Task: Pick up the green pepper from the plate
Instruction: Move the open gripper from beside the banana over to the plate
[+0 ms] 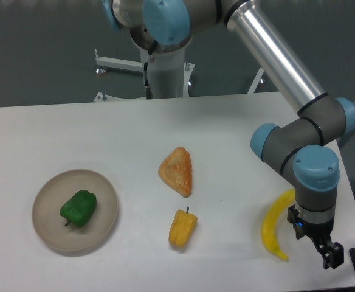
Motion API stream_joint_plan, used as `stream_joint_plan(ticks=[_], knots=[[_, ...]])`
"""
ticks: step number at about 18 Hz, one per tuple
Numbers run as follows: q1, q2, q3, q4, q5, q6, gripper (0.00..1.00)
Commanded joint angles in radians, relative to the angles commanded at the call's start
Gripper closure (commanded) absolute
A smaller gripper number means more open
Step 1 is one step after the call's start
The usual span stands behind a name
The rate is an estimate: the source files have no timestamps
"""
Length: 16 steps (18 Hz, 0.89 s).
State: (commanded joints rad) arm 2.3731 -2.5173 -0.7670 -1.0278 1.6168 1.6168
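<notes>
Lying unobscured on the plate (50, 231), the green pepper (78, 207).

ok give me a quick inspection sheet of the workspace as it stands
surface: white table, no spills seen
job's things: green pepper lies on the plate, left front of the table
clutter: yellow pepper, wedge of bread, banana, all apart from the plate
grippers: gripper low at the far right beside the banana, holding nothing; fingers open
cables: one thin cable down the arm base
surroundings: dark wall behind, white frame behind the table, part of a second white surface at right
</notes>
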Motion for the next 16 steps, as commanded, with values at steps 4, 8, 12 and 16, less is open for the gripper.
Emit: stream_joint_plan(ticks=[4,8,12,16], knots=[[-0.009,0.014,-0.012,-0.002,-0.006,-0.011,0.0],[-0.015,0.061,-0.064,-0.031,-0.012,-0.072,0.0],[-0.031,0.142,-0.147,-0.055,-0.041,-0.172,0.0],[-0.055,0.244,-0.213,-0.152,-0.093,-0.273,0.0]])
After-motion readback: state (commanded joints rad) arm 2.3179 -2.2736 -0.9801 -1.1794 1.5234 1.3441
